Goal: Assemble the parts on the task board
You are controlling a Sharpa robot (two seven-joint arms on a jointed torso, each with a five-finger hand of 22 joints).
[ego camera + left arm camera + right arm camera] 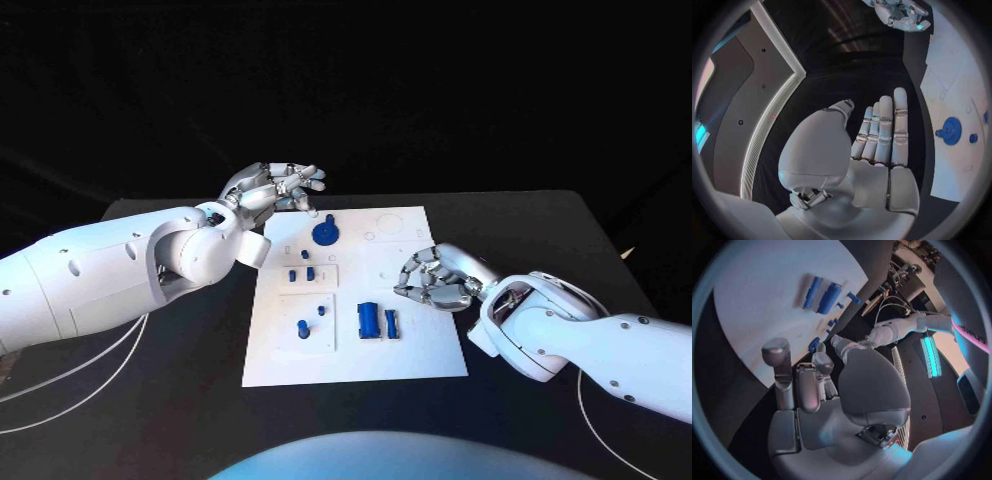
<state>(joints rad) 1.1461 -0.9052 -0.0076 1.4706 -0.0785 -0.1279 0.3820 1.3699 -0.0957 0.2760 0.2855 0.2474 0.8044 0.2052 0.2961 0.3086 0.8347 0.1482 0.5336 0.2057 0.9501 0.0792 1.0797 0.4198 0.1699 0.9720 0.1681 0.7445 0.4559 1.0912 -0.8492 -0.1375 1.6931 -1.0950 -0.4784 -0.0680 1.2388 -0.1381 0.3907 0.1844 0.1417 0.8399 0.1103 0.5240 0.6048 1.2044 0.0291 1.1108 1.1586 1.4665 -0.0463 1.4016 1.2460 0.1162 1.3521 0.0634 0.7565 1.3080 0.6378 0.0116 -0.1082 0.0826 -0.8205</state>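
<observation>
The task board (418, 355), a flat white plate, lies in the middle of the black desk (534, 215), with bare dark surface open beyond all its edges. On it sit small blue parts: a round gear-like piece (326, 233) near the far edge, short pegs (300, 273) below it, and two cylinders lying on their sides toward the near end. My left hand (274, 187) hangs just off the board's far left corner, fingers straight and together, holding nothing. My right hand (437, 279) sits over the board's right edge, silver fingers curled inward, nothing visible in them.
</observation>
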